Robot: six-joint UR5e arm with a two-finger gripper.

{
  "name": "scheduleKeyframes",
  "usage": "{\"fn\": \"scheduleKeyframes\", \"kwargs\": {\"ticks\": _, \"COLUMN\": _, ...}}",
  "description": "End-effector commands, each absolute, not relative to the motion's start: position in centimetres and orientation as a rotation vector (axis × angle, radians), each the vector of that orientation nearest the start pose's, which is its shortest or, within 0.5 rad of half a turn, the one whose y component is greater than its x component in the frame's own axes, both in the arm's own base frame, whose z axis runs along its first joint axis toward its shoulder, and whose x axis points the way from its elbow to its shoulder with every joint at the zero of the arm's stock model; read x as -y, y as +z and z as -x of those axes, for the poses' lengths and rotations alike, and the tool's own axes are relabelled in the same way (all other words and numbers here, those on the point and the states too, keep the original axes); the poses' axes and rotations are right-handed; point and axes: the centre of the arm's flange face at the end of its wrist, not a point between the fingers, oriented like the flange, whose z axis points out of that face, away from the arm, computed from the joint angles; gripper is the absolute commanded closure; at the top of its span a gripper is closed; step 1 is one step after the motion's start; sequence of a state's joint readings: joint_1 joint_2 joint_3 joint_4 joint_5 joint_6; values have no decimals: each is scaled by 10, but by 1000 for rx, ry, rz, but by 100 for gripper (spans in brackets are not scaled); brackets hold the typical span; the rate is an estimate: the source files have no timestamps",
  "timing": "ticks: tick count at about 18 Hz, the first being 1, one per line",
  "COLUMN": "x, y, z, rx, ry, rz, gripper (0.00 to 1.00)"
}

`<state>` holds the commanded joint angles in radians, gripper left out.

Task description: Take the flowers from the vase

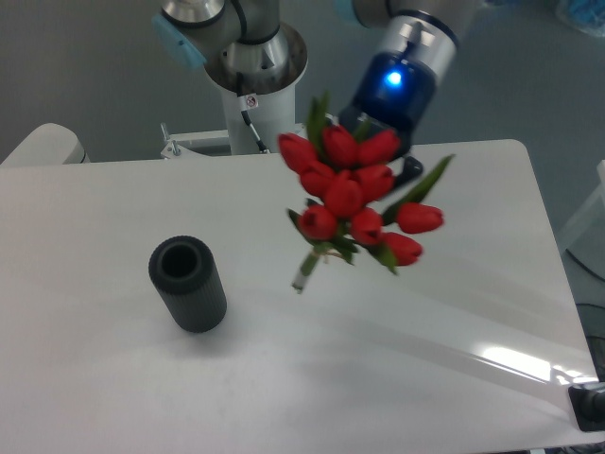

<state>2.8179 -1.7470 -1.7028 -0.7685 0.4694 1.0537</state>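
Camera view showed the pincer (392,163) gripping the flowers (354,196) (fingers mostly hidden) aloft, well right of the vase (188,285).

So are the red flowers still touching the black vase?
Apart. The camera view shows the flowers in the air, right of the vase, with bare white table between the stem ends and the vase's empty mouth.
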Motion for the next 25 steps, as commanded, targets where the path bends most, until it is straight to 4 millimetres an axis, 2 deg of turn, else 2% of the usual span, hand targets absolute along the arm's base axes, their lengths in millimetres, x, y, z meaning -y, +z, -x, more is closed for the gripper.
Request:
{"fn": "scheduleKeyframes", "kwargs": {"ticks": 3, "x": -390, "y": 451, "z": 468, "rx": -143, "ry": -34, "rz": 1984, "gripper": 79}}
{"fn": "scheduleKeyframes", "kwargs": {"ticks": 7, "x": -392, "y": 437, "z": 475, "rx": -132, "ry": -49, "rz": 1996, "gripper": 79}}
{"fn": "scheduleKeyframes", "kwargs": {"ticks": 14, "x": -387, "y": 430, "z": 482, "rx": -134, "ry": -39, "rz": 2001, "gripper": 79}}
{"fn": "scheduleKeyframes", "kwargs": {"ticks": 25, "x": -388, "y": 423, "z": 477, "rx": -144, "ry": -47, "rz": 2004, "gripper": 79}}
